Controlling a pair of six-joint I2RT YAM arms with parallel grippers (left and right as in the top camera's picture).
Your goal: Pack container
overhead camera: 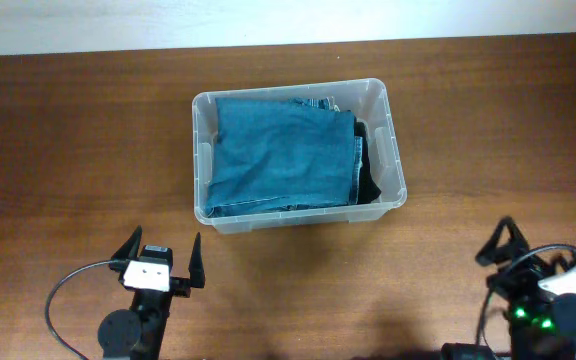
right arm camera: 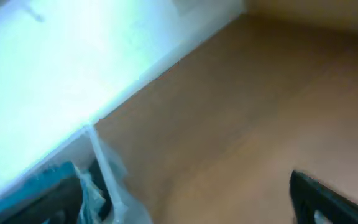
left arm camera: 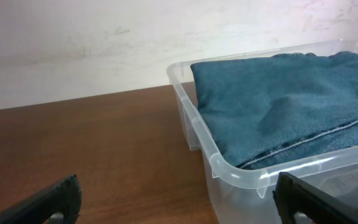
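Judging from how things lie, the packing looks close to finished. The container (overhead camera: 199, 150) sits on the worktop (overhead camera: 68, 120) near the middle of the overhead view, a little toward 12 o'clock, with its long side running from 9 to 3 o'clock. Inside it lies a folded pair of blue jeans (overhead camera: 283, 150), flat and filling most of the floor from the 9 o'clock wall across. On the 3 o'clock side a dark garment (overhead camera: 368, 182) shows in the strip between the denim and the wall, and seems to run under the jeans, though that cannot be told for sure. Nothing hangs over the rim, and no loose clothing shows on the worktop around the bin. No lid is in view, so whether closing is part of the job cannot be told.

The left gripper (overhead camera: 166, 240) is at about 7 o'clock from the container, well apart from it, its fingers spread wide and holding nothing. The right gripper (right arm camera: 184, 180) is at about 4 o'clock, also clear of the bin, its fingers likewise apart and empty. What is left, if anything, seems small.
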